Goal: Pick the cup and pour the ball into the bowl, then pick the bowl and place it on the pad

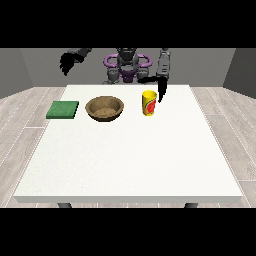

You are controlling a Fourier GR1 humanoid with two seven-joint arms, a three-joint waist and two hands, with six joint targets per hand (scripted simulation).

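Note:
A yellow cup [149, 103] with a red mark stands upright on the white table [130, 150], right of centre at the back. The ball does not show from here. A brown wooden bowl [104, 108] sits to the cup's left, and a flat green pad [63, 109] lies further left. The hand at the view's right [161, 90] hangs just right of the cup with straight fingers pointing down and the thumb stretched towards the cup's rim; it holds nothing. The hand at the view's left [67, 63] is raised above the table's back left corner, far from everything, fingers drooping and relaxed.
The robot's body [127, 65] stands behind the table's far edge. Wide bare tabletop stretches from the objects to the near edge. A wooden floor surrounds the table.

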